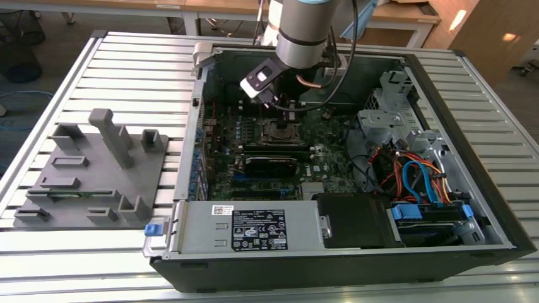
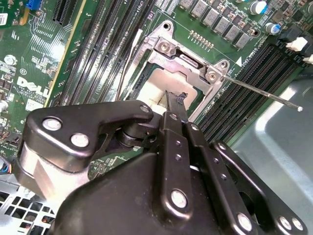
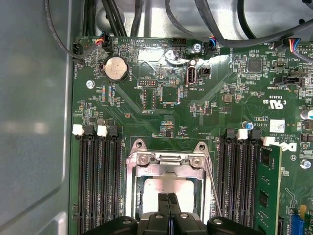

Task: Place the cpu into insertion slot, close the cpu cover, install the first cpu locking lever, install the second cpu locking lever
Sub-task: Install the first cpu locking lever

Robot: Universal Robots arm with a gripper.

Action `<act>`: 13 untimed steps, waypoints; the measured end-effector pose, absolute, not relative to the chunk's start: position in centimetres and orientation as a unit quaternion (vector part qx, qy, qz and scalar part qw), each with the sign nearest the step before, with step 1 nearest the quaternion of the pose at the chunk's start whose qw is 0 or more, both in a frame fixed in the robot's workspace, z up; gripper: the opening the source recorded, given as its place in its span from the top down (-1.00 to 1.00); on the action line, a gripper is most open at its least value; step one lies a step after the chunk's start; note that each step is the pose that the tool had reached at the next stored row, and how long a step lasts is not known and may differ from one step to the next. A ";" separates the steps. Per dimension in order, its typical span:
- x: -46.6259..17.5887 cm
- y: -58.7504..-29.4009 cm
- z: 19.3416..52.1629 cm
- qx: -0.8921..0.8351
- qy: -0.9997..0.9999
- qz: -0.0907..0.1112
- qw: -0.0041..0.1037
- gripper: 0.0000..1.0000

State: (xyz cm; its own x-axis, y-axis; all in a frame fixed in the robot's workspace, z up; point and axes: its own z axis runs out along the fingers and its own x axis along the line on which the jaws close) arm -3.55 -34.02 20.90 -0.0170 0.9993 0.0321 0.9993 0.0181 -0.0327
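Note:
The cpu (image 3: 159, 188) lies flat in the insertion slot (image 3: 131, 196), its silver top showing in both wrist views (image 2: 154, 85). The cpu cover (image 3: 168, 164) looks laid down around it, its window framing the chip (image 2: 183, 58). One thin locking lever (image 3: 211, 181) runs along the socket's side and sticks out free over the memory slots (image 2: 264, 94). A second lever (image 2: 128, 63) slants along the opposite side. My gripper (image 3: 168, 198) is shut, fingertips together right over the chip's top with nothing between them (image 2: 176, 100). In the exterior view the arm (image 1: 299, 38) reaches down into the case above the socket (image 1: 282, 131).
Long black memory slots (image 3: 100, 181) flank the socket, with a green memory stick (image 3: 268, 191) in one. A black card (image 1: 269, 167) and the power supply box (image 1: 252, 230) lie nearer the case's front. Cables (image 1: 413, 177) fill the exterior view's right. A grey fixture (image 1: 93, 170) stands outside.

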 end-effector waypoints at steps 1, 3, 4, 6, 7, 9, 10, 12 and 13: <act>-3.6 -34.0 20.9 -0.701 -0.713 0.000 0.023 0.80; -3.5 -34.0 21.0 -0.701 -0.713 0.000 0.023 0.80; -3.5 -34.0 21.0 -0.701 -0.713 0.000 0.023 0.80; -3.6 -34.0 21.1 -0.701 -0.713 0.000 0.023 0.80; -3.5 -34.0 21.1 -0.701 -0.713 0.000 0.023 0.80; -3.5 -34.0 21.2 -0.701 -0.713 0.000 0.023 0.80; -3.5 -34.0 21.2 -0.701 -0.713 0.000 0.023 0.80; -3.5 -34.0 21.3 -0.701 -0.713 0.000 0.023 0.80; -3.6 -34.0 21.3 -0.701 -0.713 0.000 0.023 0.80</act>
